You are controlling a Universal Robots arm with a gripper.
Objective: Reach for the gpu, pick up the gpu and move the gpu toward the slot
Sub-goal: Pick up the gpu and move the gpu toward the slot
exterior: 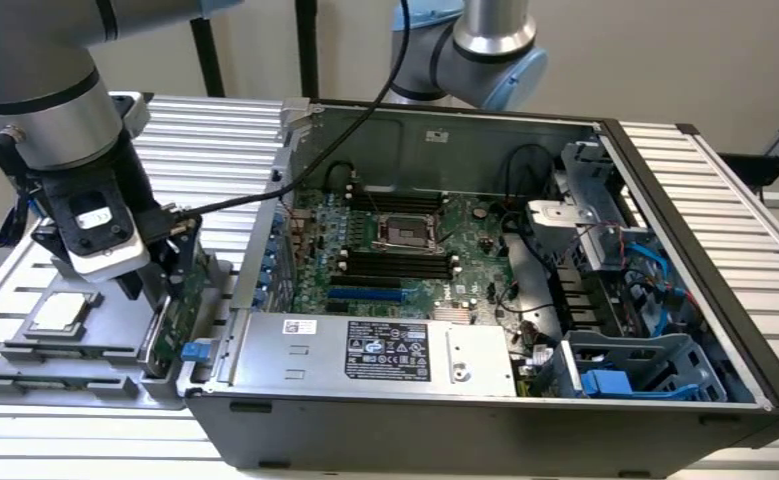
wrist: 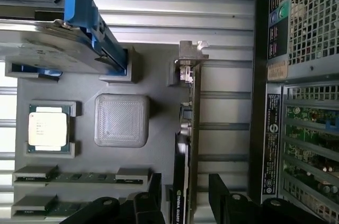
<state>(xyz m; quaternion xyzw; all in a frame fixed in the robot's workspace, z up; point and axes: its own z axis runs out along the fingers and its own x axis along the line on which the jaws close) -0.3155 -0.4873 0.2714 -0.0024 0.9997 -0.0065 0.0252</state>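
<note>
Gripper (wrist: 186,198): held part open, with one dark finger on each side of the gpu (wrist: 188,128); a thin gap is seen on both sides, so nothing is held yet.
Gpu place: stood on its long edge in the grey tray (wrist: 161,134), at the lower left of the exterior view, just beside the outer wall of the computer case (exterior: 496,430).
Slot: a blue slot (exterior: 362,295) is seen on the green motherboard (exterior: 416,245) inside the case, well apart from the card.
Neighbours: a square chip (wrist: 47,128), memory sticks (wrist: 69,177) and a hard drive with a blue frame (wrist: 58,33) are kept in the same tray.
Slip risk: the card is thin, so if it is squeezed off-centre or too near its top edge, it could be tipped or dropped.
Bump risk: the case wall is close, so the card or its silver bracket (wrist: 192,54) could be knocked against it when lifted.
Snag risk: if the card is pulled up crooked, it could get jammed in its holder, and the tray could be dragged along.
</note>
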